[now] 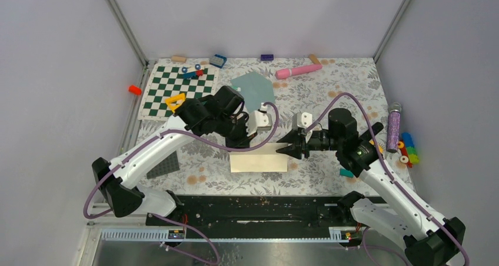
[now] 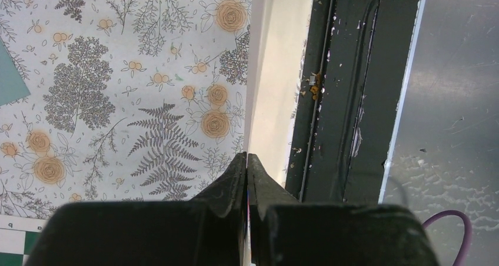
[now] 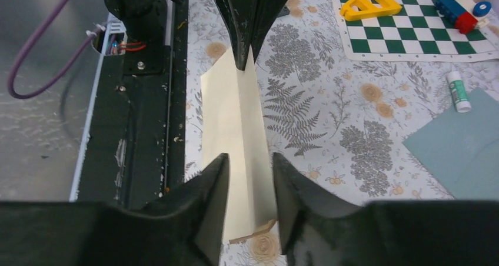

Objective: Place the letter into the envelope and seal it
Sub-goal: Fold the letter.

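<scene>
Left claw [image 2: 247, 158] first: pinched shut on the letter [image 3: 230, 110], right at the ridge of the fold, holding that end up off the floral mat [image 3: 306, 119]. Right claw [image 3: 246, 160] next: astride the other end, jaws apart, one finger on each side of the cream ridge, not yet pressing it flat. Looks like a creasing step, with the insertion not yet begun. As for the envelope [image 3: 465, 142]: flat and well apart, off to the left of the right claw's fingers and beyond the left claw, untouched, with a small white glue stick [image 3: 458, 92] just beside its edge. Now for the danger! Could close off-centre and crush a crooked second crease into the sheet, given any drift of the ridge toward one finger. Could catch only one layer and leave the other panel splayed. Might tug the paper straight out of the left claw's thin pinch, or tear it, with any pull along the fold between the two claws. Worth watching too, the lower panel, close to the black rail [image 3: 147, 101] on the near side of the right claw and apt to snag there. And beyond that, trouble fitting a sloppily folded sheet into that smaller envelope.
</scene>
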